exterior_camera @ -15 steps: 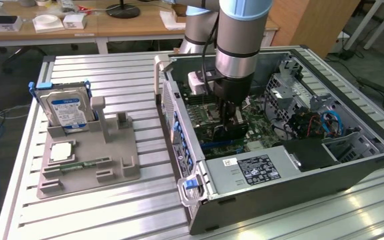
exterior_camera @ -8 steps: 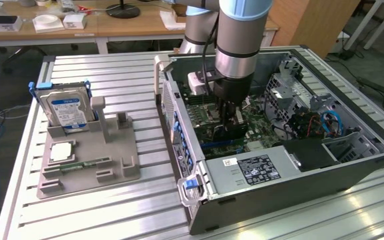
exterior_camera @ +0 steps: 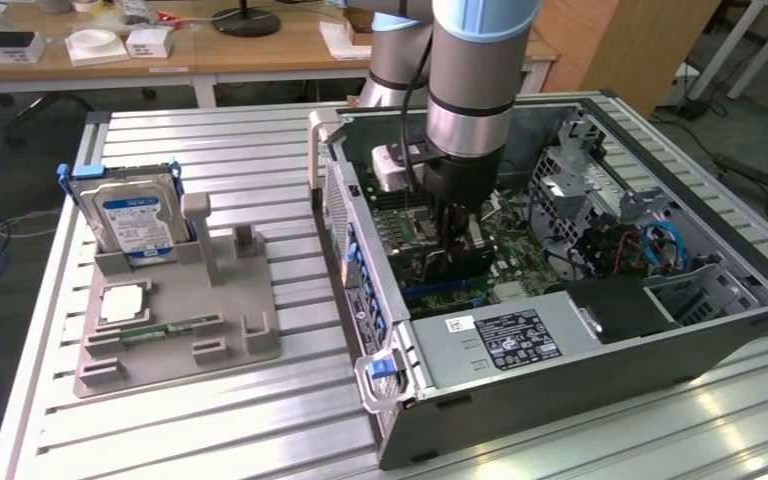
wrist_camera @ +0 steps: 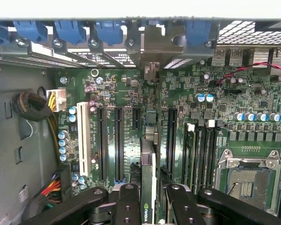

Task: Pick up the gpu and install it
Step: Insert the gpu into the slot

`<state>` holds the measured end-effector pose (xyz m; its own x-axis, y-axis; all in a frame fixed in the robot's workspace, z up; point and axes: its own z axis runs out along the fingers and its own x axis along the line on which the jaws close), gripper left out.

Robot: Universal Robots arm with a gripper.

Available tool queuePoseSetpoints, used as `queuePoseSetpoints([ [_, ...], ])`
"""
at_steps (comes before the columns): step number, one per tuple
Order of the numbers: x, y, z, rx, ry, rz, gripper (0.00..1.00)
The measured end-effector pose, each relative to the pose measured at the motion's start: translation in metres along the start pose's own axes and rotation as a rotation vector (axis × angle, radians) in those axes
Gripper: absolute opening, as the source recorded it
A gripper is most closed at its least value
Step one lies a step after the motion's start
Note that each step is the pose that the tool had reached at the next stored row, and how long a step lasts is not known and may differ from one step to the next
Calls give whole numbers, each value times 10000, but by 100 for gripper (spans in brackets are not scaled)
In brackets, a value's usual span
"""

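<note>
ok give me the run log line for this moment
end effector: shut on gpu | gpu: edge-on over motherboard slots, inside pc case | seated: cannot tell

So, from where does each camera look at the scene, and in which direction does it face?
Exterior view: sits off the arm, above the table, looking down at an angle at the open computer case; the arm reaches down into it.
Wrist view: sits on the wrist, looking along the gripper onto the motherboard; its black fingers show, closed on the gpu, seen edge-on.
Shared: the case, the motherboard and the gripper.
</note>
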<state>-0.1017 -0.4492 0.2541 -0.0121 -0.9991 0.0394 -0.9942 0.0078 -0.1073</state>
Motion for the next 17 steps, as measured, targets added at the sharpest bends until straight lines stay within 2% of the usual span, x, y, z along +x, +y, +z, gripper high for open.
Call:
queuePoseSetpoints([
  [5,-1,13,2,43,-2,-7,26],
  [17,-2,42,0,60,-4,-25,26],
])
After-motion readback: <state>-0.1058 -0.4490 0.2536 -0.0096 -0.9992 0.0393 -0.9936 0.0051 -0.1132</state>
